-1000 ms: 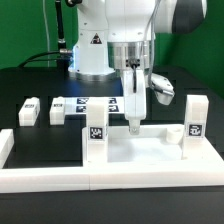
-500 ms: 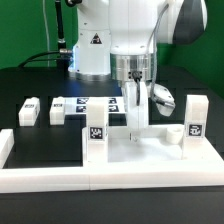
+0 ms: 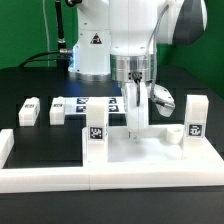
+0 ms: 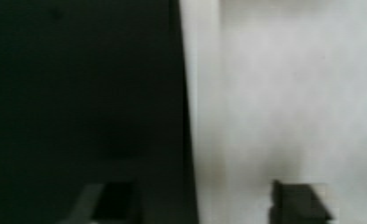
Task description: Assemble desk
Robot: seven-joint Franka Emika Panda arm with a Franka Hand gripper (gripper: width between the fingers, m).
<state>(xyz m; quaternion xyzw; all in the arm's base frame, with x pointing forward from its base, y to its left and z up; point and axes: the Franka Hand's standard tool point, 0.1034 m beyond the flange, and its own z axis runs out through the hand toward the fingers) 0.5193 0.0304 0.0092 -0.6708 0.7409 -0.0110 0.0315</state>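
End effector (image 3: 133, 128) spread, straddling tabletop (image 3: 142, 150) edge mid-frame, nothing pinched yet. Loose-looking legs (image 3: 30, 110) on worktop (image 3: 35, 82); assembly looks partly done, two legs left to fit.

Blurred wrist view crops the tabletop (image 4: 278, 90) and the tool (image 4: 198, 200).

1 robot arm (image 3: 110, 40) carrying 1 gripper (image 3: 135, 126), and the wrist view shows 2 fingertips (image 4: 102, 203). 1 tabletop panel (image 3: 150, 152). 4 block legs: 2 tall upright ones, the middle leg (image 3: 95, 128) and the right-hand leg (image 3: 195, 118), and 2 low ones, the outer leg (image 3: 29, 110) and the inner leg (image 3: 58, 110). each leg shows 1 tag, the outer leg and the middle leg also part of a second, 6 in all. 1 marker board (image 3: 75, 104), its tags partly hidden and not countable. 1 run of border rails (image 3: 50, 178), piece count unclear. 1 black table (image 3: 35, 85).
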